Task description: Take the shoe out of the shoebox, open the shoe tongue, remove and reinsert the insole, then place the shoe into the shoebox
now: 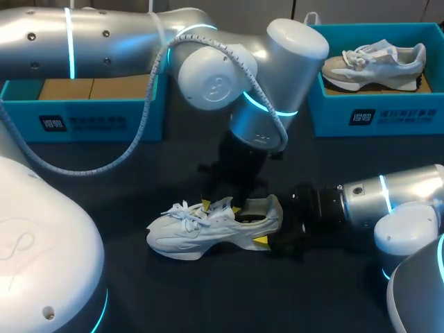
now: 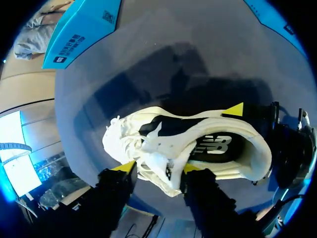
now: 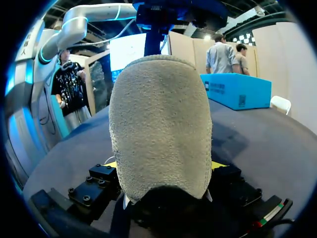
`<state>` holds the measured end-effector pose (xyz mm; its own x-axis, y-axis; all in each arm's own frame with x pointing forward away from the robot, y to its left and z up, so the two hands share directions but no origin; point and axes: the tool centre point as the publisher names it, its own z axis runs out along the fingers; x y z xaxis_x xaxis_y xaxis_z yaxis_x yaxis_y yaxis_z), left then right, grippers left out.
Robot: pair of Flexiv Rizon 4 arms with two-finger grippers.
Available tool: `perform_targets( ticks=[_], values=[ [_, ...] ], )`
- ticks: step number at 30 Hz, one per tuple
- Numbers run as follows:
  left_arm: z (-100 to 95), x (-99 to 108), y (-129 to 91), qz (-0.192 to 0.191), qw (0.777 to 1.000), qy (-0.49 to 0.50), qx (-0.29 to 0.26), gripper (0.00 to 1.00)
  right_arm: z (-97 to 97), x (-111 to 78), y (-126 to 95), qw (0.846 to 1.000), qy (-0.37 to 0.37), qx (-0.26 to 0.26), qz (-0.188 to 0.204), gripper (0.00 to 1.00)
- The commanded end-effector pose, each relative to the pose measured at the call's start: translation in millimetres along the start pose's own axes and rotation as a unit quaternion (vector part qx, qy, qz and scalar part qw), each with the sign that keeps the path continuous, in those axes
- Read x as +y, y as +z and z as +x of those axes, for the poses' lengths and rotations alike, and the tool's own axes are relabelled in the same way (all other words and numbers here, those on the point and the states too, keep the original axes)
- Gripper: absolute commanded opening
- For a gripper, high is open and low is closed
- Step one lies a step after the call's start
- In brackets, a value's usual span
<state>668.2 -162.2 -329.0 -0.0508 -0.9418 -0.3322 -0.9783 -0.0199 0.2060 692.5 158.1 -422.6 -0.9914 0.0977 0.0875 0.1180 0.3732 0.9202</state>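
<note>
The white lace-up sneaker (image 1: 215, 232) is heel-clamped by the right gripper (image 3: 163, 165), seemingly steadied while the left gripper (image 2: 158, 168) is closing on its tongue.

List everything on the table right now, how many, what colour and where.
white shoe: one, white, on its sole mid-table.
left shoebox: one, blue, far left of the table.
right shoebox: one, blue, far right.
second shoe: one, grey and white, inside the right shoebox.
table: one, dark, under everything.
left tool: one, yellow-tipped, closing on the white shoe's tongue from above.
right tool: one, yellow-tipped, closed on the white shoe's heel.
</note>
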Motion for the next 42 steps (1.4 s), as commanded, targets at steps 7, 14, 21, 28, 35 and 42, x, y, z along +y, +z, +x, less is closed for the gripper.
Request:
perform_targets(
  ticks=[7, 14, 21, 28, 35, 42],
  values=[
    [-5.4, 9.6, -7.0, 0.014, 0.999, 0.005, 0.031, 0.27, 0.6, 0.1, 1.2, 1.0, 0.0, 0.0, 0.001, 0.0],
    [-10.3, 13.7, -8.5, 0.026, 0.997, 0.002, 0.069, 0.0, 0.6, 0.1, 1.2, 1.0, 0.0, 0.0, 0.001, 0.0],
    [-27.3, 20.9, -9.6, 0.045, 0.985, -0.007, 0.167, 0.0, 0.6, 0.1, 1.2, 1.0, 0.0, 0.0, 0.001, 0.0],
    [-51.0, 25.9, -5.3, 0.061, 0.962, -0.024, 0.267, 0.0, 0.6, 0.1, 1.2, 1.0, 0.0, 0.0, 0.001, 0.0],
    [-68.6, 25.4, 5.9, 0.063, 0.933, -0.038, 0.354, 0.0, 0.6, 0.1, 1.2, 1.0, 0.0, 0.0, 0.001, 0.0],
    [-79.7, 24.4, 29.1, 0.051, 0.916, -0.046, 0.394, 0.0, 0.6, 0.1, 1.2, 1.0, 0.0, 0.0, 0.001, 0.0]
  ],
)
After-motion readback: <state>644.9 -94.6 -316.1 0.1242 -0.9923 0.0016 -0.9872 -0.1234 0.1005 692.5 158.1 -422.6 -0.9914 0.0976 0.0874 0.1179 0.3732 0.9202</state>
